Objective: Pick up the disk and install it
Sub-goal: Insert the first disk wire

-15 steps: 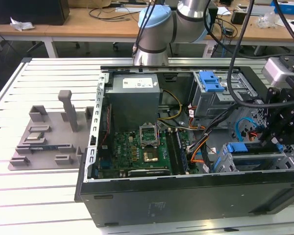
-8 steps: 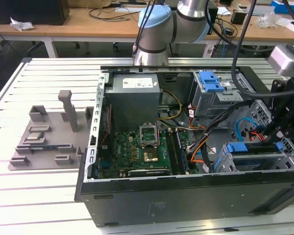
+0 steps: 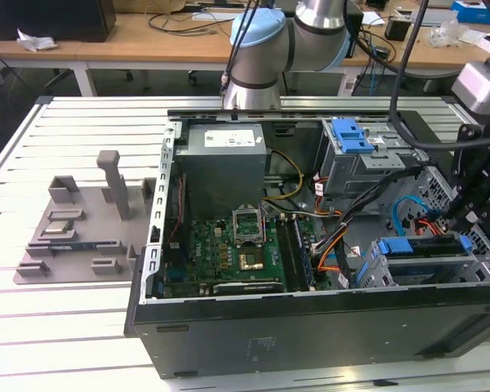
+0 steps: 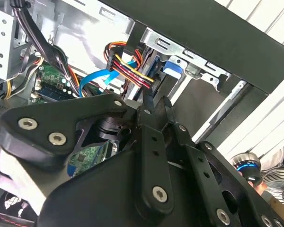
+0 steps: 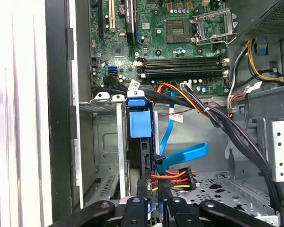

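The open black computer case (image 3: pixel 310 327) lies on its side on a white slatted table (image 3: pixel 65 335), and inside it sits a green motherboard (image 3: pixel 229 253) with a bare square processor socket, a boxy grey power supply (image 3: pixel 224 151) against the far wall, and a perforated metal drive cage (image 3: pixel 367 159) topped by a blue ribbed latch (image 3: pixel 351 135). The disk (image 3: pixel 429 249), flat and edged with a blue plastic bracket, stands on edge in the sheet-metal bay at the case's corner on the exterior view's right; in the first wrist view the disk (image 5: pixel 141 142) shows as a thin dark slab with a blue tab at its end, slotted between the bay's grey walls. A bundle of red, yellow and black wires (image 5: pixel 173 177) and a flat blue ribbon cable (image 5: pixel 184 156) reach its end. The gripper (image 5: pixel 151 208) hangs directly over the disk's edge, its black fingers (image 5: pixel 136 210) drawn close together on either side of it; whether they actually pinch the disk cannot be told.
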Action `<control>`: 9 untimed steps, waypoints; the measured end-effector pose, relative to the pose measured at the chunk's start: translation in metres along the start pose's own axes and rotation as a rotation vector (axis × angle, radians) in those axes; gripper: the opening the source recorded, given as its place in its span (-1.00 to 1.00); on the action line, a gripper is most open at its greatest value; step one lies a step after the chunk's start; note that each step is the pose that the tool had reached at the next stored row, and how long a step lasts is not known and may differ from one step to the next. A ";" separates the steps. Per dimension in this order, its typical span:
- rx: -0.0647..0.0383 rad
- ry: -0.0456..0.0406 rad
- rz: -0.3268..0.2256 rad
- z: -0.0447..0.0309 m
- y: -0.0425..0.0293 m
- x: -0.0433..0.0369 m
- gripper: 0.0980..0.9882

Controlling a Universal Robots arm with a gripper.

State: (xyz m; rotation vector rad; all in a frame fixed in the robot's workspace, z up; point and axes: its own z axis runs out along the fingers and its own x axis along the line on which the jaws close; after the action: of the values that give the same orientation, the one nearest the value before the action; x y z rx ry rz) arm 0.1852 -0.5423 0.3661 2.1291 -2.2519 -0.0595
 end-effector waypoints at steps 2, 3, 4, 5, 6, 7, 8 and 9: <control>0.000 0.0002 0.000 -0.0011 0.0001 -0.0008 -0.68; 0.000 0.0004 0.000 -0.0016 0.0002 -0.0013 -0.68; 0.000 0.0006 0.000 -0.0023 0.0002 -0.0018 -0.71; 0.000 0.0005 0.000 -0.0026 0.0003 -0.0021 -0.86; 0.000 0.0002 0.000 -0.0027 0.0003 -0.0023 -0.98; 0.000 0.0002 0.000 -0.0030 0.0003 -0.0025 -0.98; 0.000 0.0001 0.000 -0.0032 0.0003 -0.0027 -0.98; 0.000 0.0001 0.000 -0.0034 0.0003 -0.0028 -0.98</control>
State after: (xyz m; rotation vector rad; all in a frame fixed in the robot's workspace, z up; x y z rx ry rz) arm 0.1852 -0.5395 0.3695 2.1291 -2.2518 -0.0594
